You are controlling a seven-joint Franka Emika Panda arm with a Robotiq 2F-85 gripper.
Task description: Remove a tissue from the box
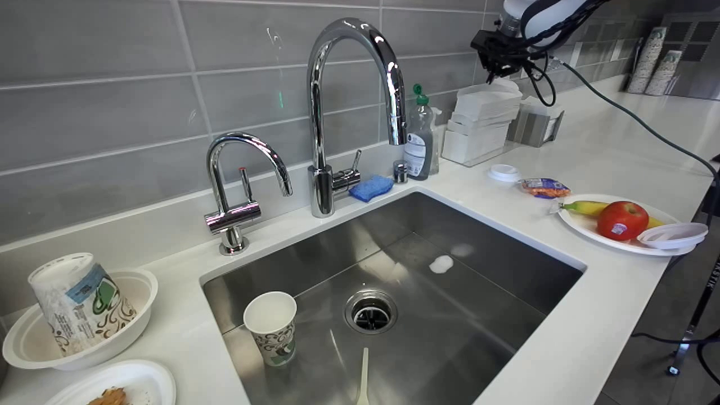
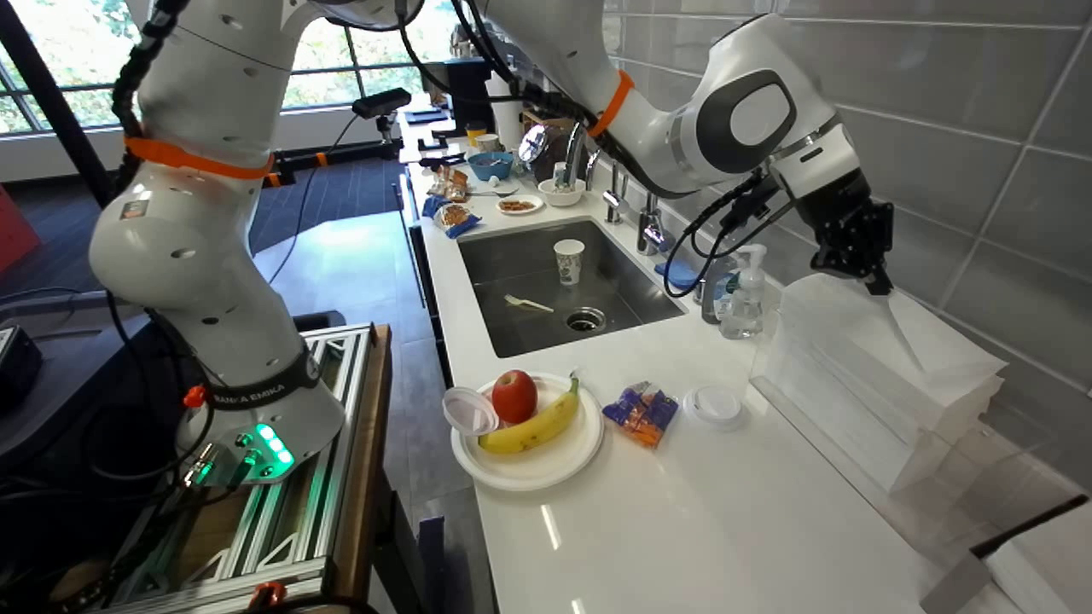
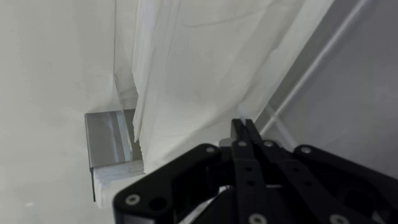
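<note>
While the gripper (image 3: 243,122) hangs over the clear box (image 2: 964,471), its jaws are clenched on a tissue (image 2: 917,333), raised in a fold at the tips, the rest lying atop the white stack (image 2: 840,396); a pump bottle (image 2: 745,303) stands just beside the box.

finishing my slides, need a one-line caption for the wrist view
The gripper pinches the top white tissue of a stack beside a gray tiled wall.
</note>
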